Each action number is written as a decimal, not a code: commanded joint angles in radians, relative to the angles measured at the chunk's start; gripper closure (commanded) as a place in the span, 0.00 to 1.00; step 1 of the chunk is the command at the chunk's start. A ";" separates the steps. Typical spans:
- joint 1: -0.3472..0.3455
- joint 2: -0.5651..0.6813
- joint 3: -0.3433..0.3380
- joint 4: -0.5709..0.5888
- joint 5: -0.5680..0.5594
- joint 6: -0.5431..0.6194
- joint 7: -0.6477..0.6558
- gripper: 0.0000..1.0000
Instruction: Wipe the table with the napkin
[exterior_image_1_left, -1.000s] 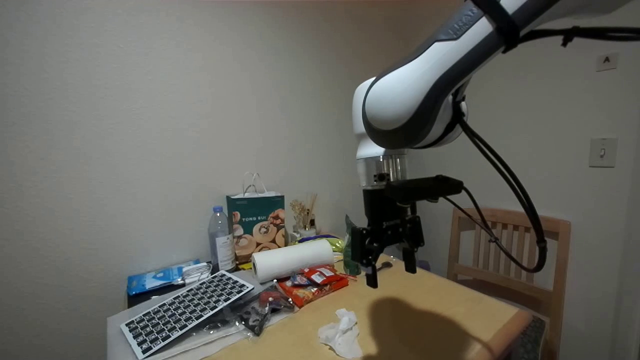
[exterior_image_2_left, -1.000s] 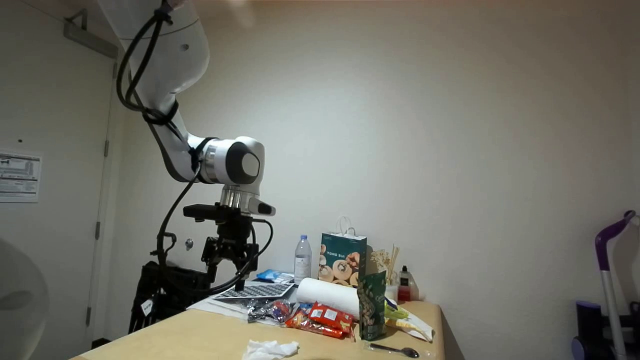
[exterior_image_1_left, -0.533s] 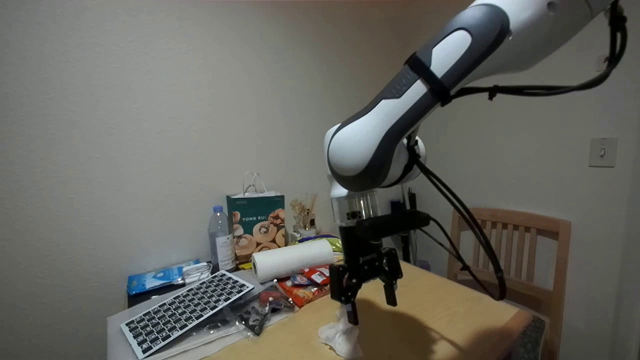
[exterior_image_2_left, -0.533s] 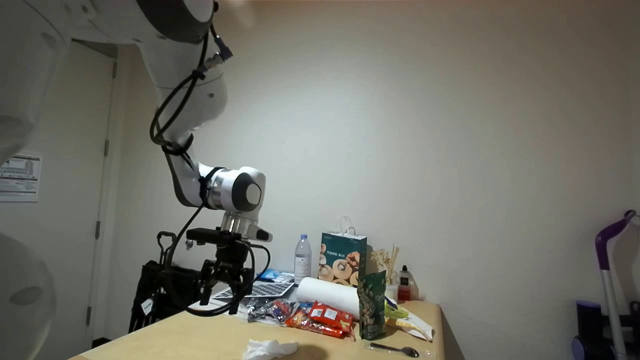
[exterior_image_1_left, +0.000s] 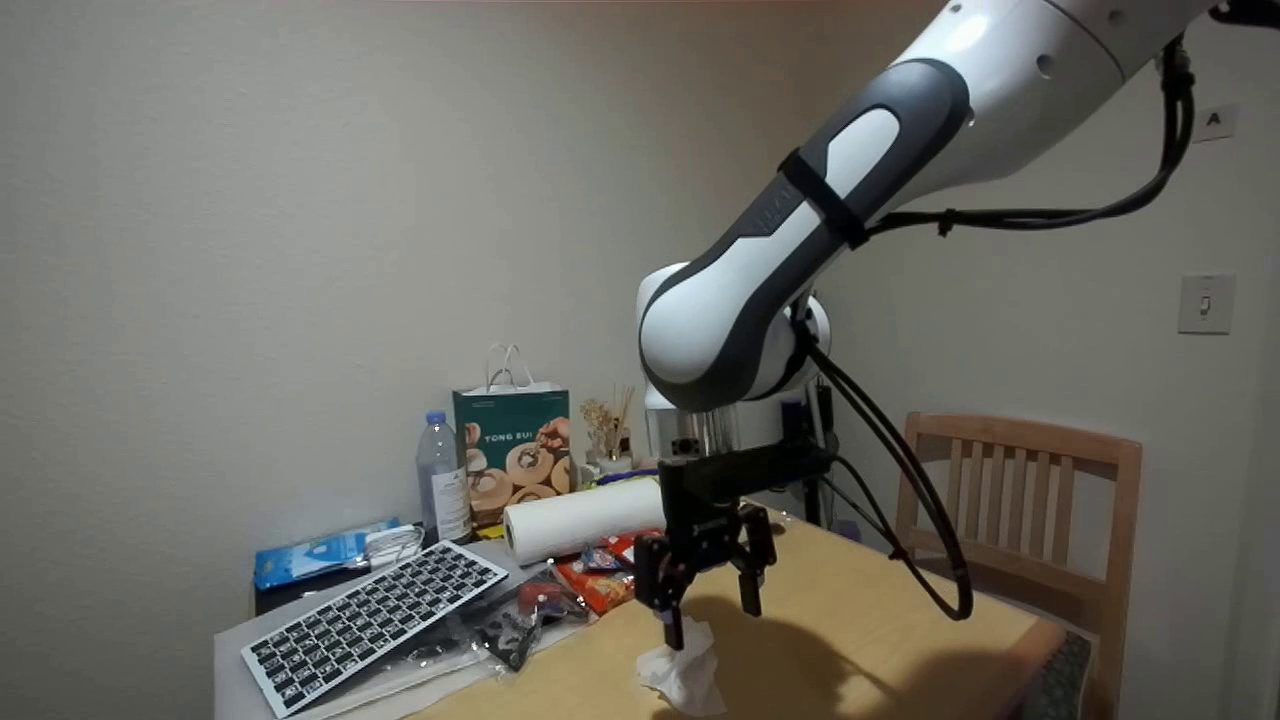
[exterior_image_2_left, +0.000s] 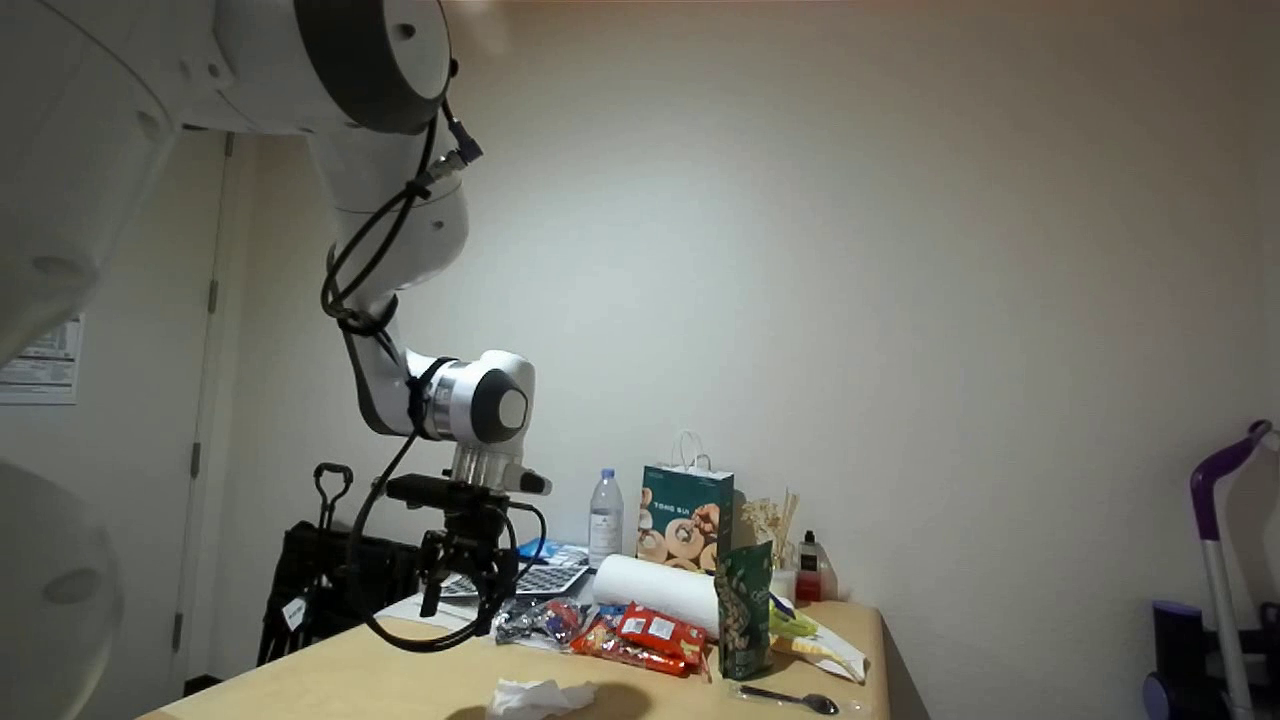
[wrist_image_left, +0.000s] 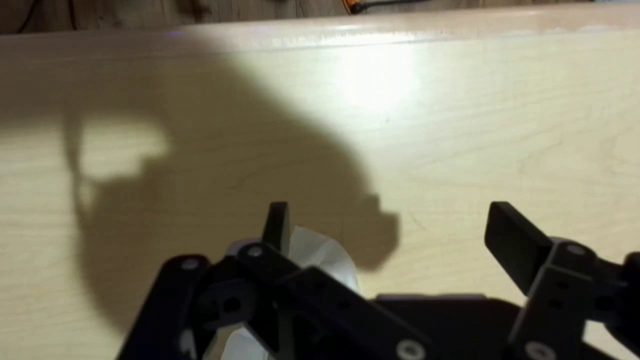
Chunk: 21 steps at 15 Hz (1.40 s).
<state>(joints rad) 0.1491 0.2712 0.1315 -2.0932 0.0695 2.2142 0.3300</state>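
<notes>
Pre-grasp positioning appears under way: the claw (exterior_image_1_left: 712, 622) stands spread, empty. Next: centre over the napkin (exterior_image_1_left: 686, 682), lower, clamp.

"tong sui" on the green paper bag (exterior_image_1_left: 512, 455), a letter "a" on the small wall card (exterior_image_1_left: 1215, 122)

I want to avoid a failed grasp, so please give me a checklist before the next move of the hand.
1. Hand open: ok, fingers apart.
2. Napkin lying on table: ok.
3. Napkin centred between fingers: not ok, nearer one finger in the wrist view.
4. Fingers down at napkin: not ok, apart in an exterior view.
5. Red bags apart from napkin: ok.
6. Napkin dry: cannot tell.
</notes>
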 joint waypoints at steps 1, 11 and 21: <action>0.037 0.008 -0.049 -0.055 -0.058 0.164 0.129 0.00; 0.067 0.120 -0.101 0.027 -0.092 0.248 0.240 0.00; 0.123 0.206 -0.167 0.094 -0.118 0.226 0.345 0.00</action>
<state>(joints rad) 0.2794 0.4770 -0.0424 -2.0015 -0.0435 2.4433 0.6728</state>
